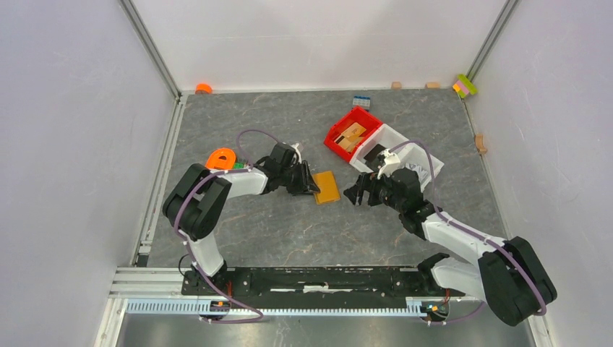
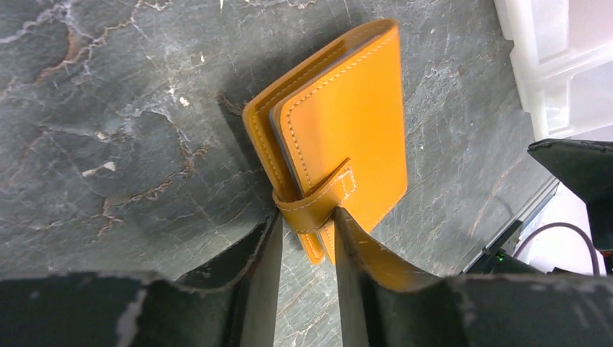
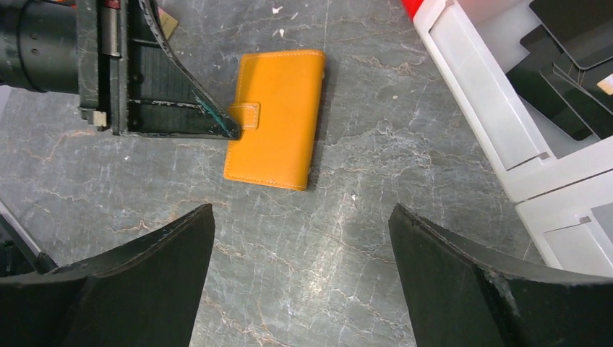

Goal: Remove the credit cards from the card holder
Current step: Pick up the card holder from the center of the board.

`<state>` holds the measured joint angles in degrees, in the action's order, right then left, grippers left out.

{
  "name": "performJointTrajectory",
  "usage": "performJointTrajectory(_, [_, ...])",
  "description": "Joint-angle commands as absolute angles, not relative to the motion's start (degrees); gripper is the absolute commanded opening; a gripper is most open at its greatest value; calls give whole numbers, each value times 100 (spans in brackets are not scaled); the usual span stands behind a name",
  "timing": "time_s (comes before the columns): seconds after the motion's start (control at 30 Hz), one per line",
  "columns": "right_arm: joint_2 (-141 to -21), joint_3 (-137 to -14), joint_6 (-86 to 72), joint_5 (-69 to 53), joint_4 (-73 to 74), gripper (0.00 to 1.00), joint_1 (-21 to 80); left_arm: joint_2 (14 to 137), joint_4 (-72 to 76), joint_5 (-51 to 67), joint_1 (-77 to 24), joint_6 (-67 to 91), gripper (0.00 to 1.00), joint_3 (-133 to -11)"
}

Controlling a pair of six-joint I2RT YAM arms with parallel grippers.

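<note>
The orange-tan card holder [image 1: 327,187] lies closed and flat on the grey table, its strap fastened. It also shows in the left wrist view [image 2: 347,123] and the right wrist view [image 3: 278,119]. My left gripper [image 1: 312,186] is at its left edge, and its nearly closed jaws [image 2: 307,213] pinch the strap loop [image 2: 318,202] from both sides. My right gripper [image 1: 358,194] is open and empty, a little to the right of the card holder, with bare table between its fingers [image 3: 302,210]. No credit cards show; the closed holder hides its inside.
A red bin [image 1: 352,134] with tan wooden blocks stands behind the card holder. A white tray [image 1: 405,155] beside it holds dark flat pieces [image 3: 571,108]. An orange ring [image 1: 220,158] lies by the left arm. Small coloured blocks [image 1: 465,85] sit at the back wall.
</note>
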<state>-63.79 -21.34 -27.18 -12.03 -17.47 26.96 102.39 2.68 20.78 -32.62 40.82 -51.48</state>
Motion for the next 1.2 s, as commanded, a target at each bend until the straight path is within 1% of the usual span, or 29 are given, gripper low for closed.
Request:
performJointTrajectory(0.0, [-6589,-2268,-2760,-1274,-2026,94,2753,9915,189,1891,-3287,3748,34,-5096])
performJointTrajectory(0.13, [-6701,-2316,-2740,-1289,-2049,93,2843,9509,347,1795,-3287,3714,16,-4878])
performJointTrajectory(0.23, [-6707,-2319,-2808,-1313,-2053,93,2977,9320,447,1809,-3287,3682,10,-4792])
performJointTrajectory(0.33, [-6646,-2196,-3051,-1585,-2315,90,3247,9174,468,1836,-3292,3624,8,-4742])
performJointTrajectory(0.47, [-6426,-2004,-3266,-1536,-2578,90,3729,8883,524,1820,-3287,3506,6,-4656])
performJointTrajectory(0.63, [-6068,-1958,-3008,-789,-2301,91,3840,8532,635,1835,-3287,3438,2,-4531])
performJointTrajectory(0.7, [-5921,-1987,-2859,-410,-2124,91,3846,8425,737,1958,-3287,3543,2,-4477])
performJointTrajectory(0.93, [-5466,-2033,-2388,352,-1970,91,3961,8175,712,1978,-3289,3715,2,-4364])
performJointTrajectory(1.03, [-5193,-1992,-2361,705,-1958,94,4047,8086,659,1955,-3292,3742,2,-4352])
performJointTrajectory(1.07, [-5082,-1940,-2331,769,-2042,98,4081,8051,659,1980,-3288,3759,2,-4351])
performJointTrajectory(1.17, [-4967,-1804,-2143,953,-2250,98,4130,7962,659,2061,-3293,3781,2,-4344])
